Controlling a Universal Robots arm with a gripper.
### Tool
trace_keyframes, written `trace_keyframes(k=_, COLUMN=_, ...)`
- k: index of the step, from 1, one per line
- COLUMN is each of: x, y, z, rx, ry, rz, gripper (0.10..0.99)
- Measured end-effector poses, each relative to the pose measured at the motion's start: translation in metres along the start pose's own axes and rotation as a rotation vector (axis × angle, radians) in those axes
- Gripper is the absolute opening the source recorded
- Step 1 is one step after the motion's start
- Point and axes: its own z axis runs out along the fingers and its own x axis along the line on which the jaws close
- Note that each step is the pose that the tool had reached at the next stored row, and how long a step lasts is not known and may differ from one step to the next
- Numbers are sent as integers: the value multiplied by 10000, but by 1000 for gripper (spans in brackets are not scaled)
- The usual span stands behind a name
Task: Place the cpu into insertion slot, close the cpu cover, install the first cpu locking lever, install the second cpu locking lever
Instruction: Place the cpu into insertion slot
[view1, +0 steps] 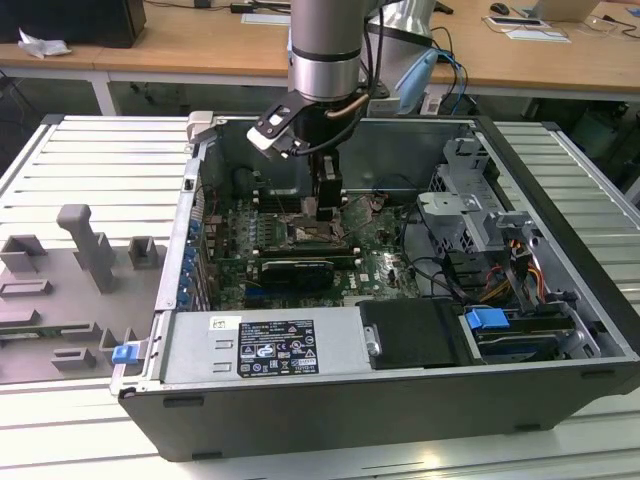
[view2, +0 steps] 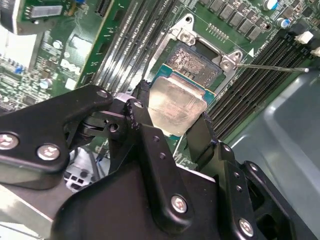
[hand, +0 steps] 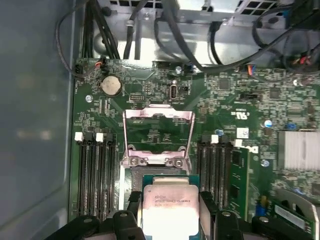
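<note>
One cpu (view2: 176, 106) clamped between my jaws by two opposite edges, top face left free, held just over the insertion slot (view2: 197, 62); cpu cover (hand: 159, 114) stands hinged up, keeping the slot open, I judge

Near the frame's edge the dark fingers (hand: 207, 204) of the gripper (hand: 170, 216) clasped the cpu (hand: 169, 202), which overlapped the insertion slot (hand: 134, 179); at centre frame the cpu cover (hand: 159, 131) stood swung open, black memory slots (hand: 95, 175) flanking it
</note>
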Motion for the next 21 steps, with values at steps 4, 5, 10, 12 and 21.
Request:
trace_keyframes(k=4, x=38, y=-5, z=103, rx=-8, ry=7, rz=-142, gripper=541)
trace_keyframes(k=5, x=40, y=-12, z=129, rx=-8, ry=8, rz=-142, gripper=541)
trace_keyframes(k=10, x=46, y=-53, z=227, rx=-7, ry=7, rz=-142, gripper=541)
trace_keyframes(k=12, x=48, y=-63, z=251, rx=-8, ry=7, rz=-142, gripper=541)
trace_keyframes(k=21, x=59, y=-93, z=357, rx=11, ry=-10, rz=233, gripper=541)
